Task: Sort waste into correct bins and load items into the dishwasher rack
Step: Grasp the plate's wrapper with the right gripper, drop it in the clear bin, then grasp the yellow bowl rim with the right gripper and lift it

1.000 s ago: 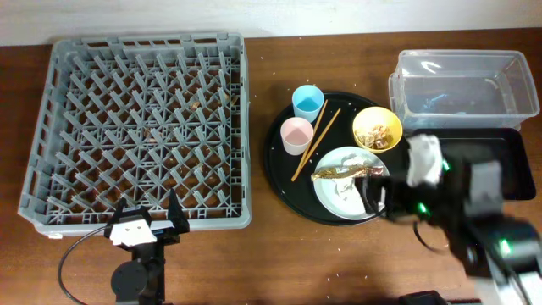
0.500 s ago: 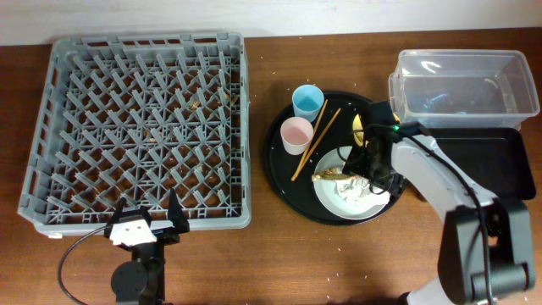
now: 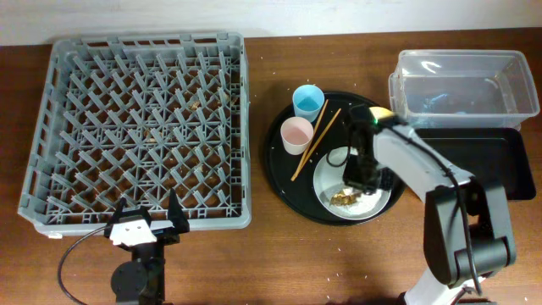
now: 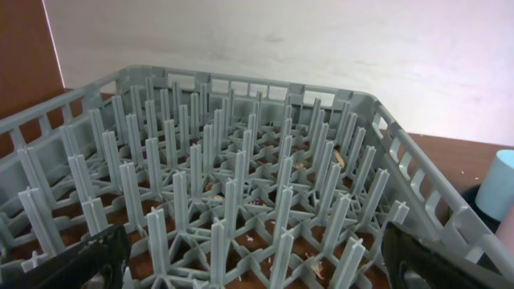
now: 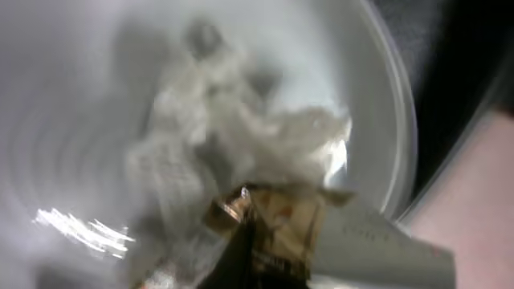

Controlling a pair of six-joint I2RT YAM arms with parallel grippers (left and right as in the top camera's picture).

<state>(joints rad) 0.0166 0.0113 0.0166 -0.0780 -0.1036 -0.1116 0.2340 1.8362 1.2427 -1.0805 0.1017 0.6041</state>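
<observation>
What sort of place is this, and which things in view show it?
Likely a lab bench staged as a dish-clearing station: a grey dishwasher rack, a clear tub, and a robot arm over a dirty plate on a round black tray.

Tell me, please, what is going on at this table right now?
The right gripper is down over the round plate on the black tray, at the crumpled napkin and gold wrapper; its fingers are closed on the wrapper. The left gripper is open, holding nothing, beside the dishwasher rack. The blue cup, pink cup, chopsticks and yellow bowl are on the tray.
</observation>
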